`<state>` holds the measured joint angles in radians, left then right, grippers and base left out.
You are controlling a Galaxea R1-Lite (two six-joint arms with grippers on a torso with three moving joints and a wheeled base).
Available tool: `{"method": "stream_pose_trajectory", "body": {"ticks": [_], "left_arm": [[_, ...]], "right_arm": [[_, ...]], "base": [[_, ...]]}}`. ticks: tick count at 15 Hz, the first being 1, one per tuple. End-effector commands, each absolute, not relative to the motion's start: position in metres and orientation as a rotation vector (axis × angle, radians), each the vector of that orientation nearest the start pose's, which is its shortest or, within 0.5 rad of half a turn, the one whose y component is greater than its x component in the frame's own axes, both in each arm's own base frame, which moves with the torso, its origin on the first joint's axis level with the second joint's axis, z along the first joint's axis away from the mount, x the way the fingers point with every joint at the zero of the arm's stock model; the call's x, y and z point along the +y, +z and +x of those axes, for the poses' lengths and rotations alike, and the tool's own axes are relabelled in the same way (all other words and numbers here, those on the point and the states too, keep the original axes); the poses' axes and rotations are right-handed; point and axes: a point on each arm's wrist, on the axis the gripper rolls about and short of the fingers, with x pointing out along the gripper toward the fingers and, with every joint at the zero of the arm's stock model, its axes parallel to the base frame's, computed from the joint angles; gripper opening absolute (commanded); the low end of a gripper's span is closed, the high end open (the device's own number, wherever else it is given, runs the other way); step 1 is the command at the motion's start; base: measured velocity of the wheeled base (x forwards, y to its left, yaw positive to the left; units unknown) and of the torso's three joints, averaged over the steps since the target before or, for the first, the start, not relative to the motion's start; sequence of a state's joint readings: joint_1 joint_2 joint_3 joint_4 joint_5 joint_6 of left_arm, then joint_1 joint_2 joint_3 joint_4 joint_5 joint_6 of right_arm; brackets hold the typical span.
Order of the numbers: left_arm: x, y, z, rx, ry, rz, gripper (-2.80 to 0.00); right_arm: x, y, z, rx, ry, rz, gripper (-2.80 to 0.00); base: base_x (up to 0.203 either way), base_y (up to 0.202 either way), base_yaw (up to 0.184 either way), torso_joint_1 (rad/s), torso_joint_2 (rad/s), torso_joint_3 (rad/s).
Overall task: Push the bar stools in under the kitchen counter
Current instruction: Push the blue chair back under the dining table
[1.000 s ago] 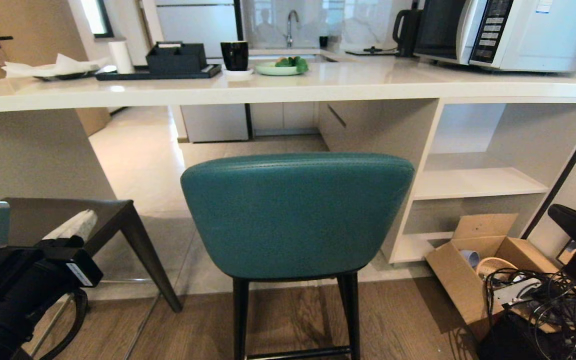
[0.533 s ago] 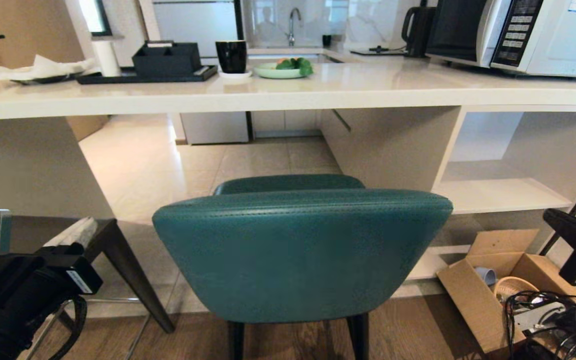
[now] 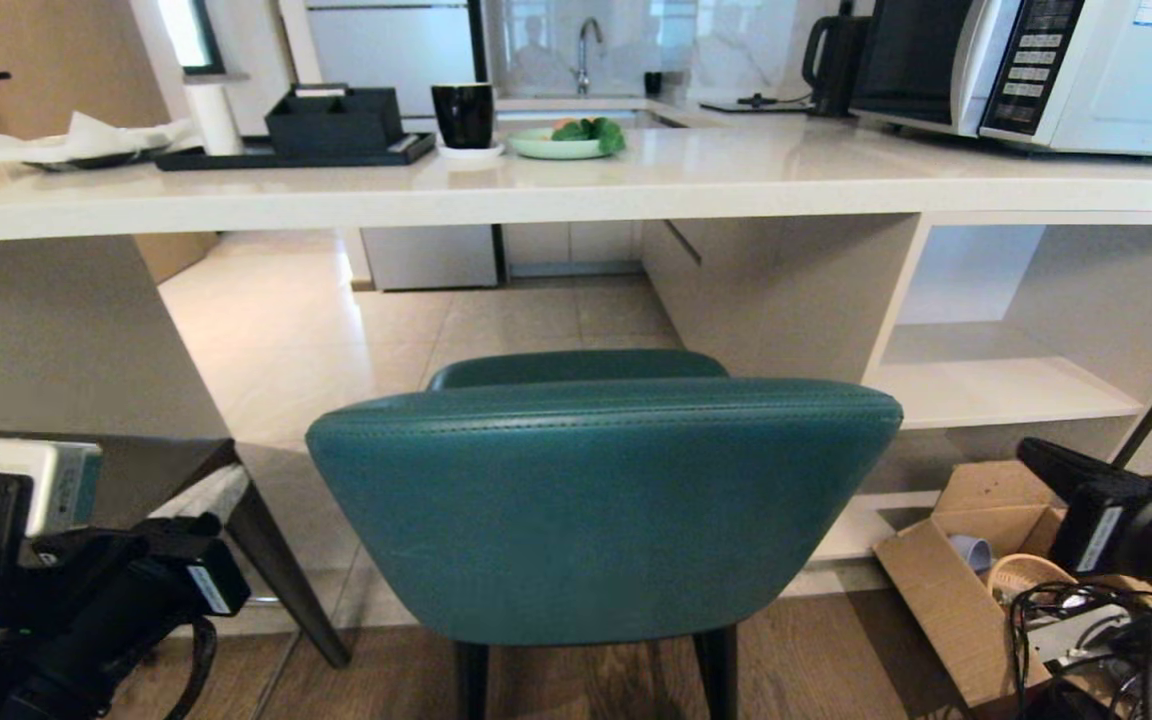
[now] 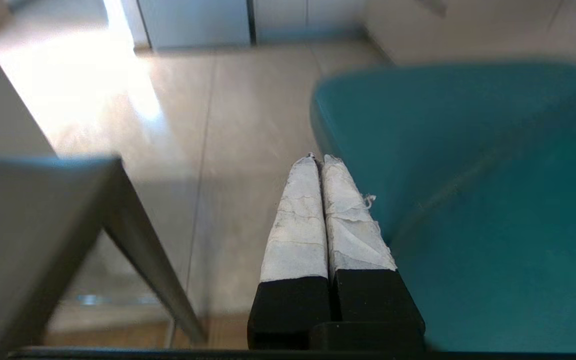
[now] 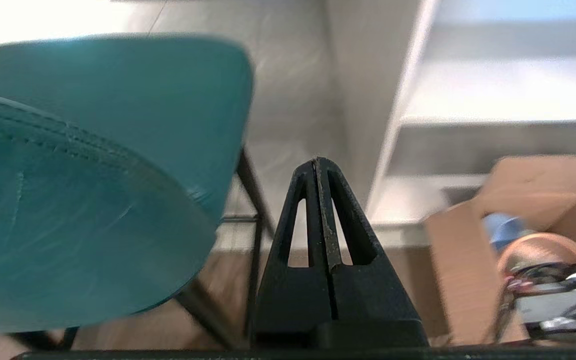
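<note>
— Both claws are pinched tight with nothing in them: the left claw (image 4: 318,162) hangs just beside the near edge of the teal stool (image 3: 601,500), the right claw (image 5: 320,165) off its other flank. Why?

— I'd guess closed tips make blunt pushers, one per side, so the chair goes straight.

— And the stool?

— Facing the bench (image 3: 576,185), seat short of its edge. The grey stool (image 3: 106,475) sits left, near the end panel.
</note>
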<state>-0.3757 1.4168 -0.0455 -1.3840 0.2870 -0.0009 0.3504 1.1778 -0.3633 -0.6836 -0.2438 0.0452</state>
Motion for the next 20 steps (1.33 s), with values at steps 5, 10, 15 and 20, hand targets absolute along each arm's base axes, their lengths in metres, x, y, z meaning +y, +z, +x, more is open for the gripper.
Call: {"method": "stream_pose_trajectory", "body": {"ticks": [5,10,15,20], "left_arm": [[-0.076,0.138,0.196,0.005,-0.117,-0.013,-2.8],[-0.096,0.13,0.221,0.025,-0.152,-0.006,-2.8],[-0.107,0.125,0.247,0.023,-0.148,-0.007,-2.8],[-0.114,0.128,0.276,-0.016,-0.127,-0.02,-2.8]], "right_arm": [[0.092,0.173,0.204,0.192,0.194,0.002,-2.8],[0.114,0.162,0.221,0.23,0.246,-0.013,-2.8],[0.124,0.16,0.239,0.217,0.246,-0.007,-2.8],[0.137,0.159,0.266,0.208,0.237,-0.002,-2.8]], "base": [[0.0,0.0,0.0,0.0,0.0,0.0],[0.0,0.0,0.0,0.0,0.0,0.0],[0.0,0.0,0.0,0.0,0.0,0.0],[0.0,0.0,0.0,0.0,0.0,0.0]]}}
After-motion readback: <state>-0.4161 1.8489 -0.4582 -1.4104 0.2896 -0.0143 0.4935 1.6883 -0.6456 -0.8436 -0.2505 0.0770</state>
